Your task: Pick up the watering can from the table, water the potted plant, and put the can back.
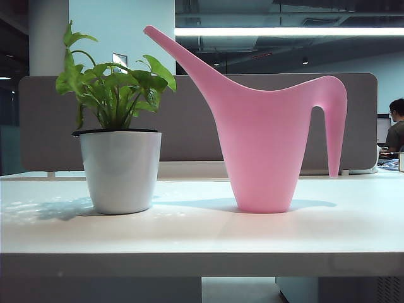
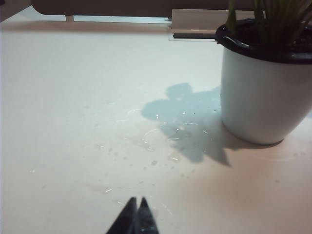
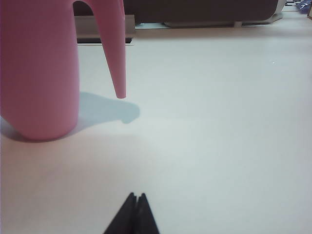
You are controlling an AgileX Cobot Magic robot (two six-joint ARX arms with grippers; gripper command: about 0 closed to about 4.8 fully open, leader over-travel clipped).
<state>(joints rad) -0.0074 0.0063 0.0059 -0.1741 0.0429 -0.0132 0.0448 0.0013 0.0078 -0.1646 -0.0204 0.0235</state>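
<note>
The pink watering can (image 1: 265, 148) stands upright on the white table (image 1: 202, 237), right of centre, its spout pointing up and left toward the potted plant (image 1: 120, 158). The green leafy plant sits in a white pot with a black rim, on the left. In the right wrist view the watering can (image 3: 39, 73) and its open-ended handle (image 3: 114, 53) stand well ahead of my right gripper (image 3: 136, 196), which is shut and empty. My left gripper (image 2: 137, 200) is shut and empty too, well short of the potted plant (image 2: 263, 92). Neither gripper shows in the exterior view.
A grey partition (image 1: 189, 120) runs along the far edge of the table. Small water drops (image 2: 161, 136) lie on the tabletop beside the pot. A seated person (image 1: 394, 129) is far back on the right. The thick front edge (image 1: 202, 264) of the table faces the camera.
</note>
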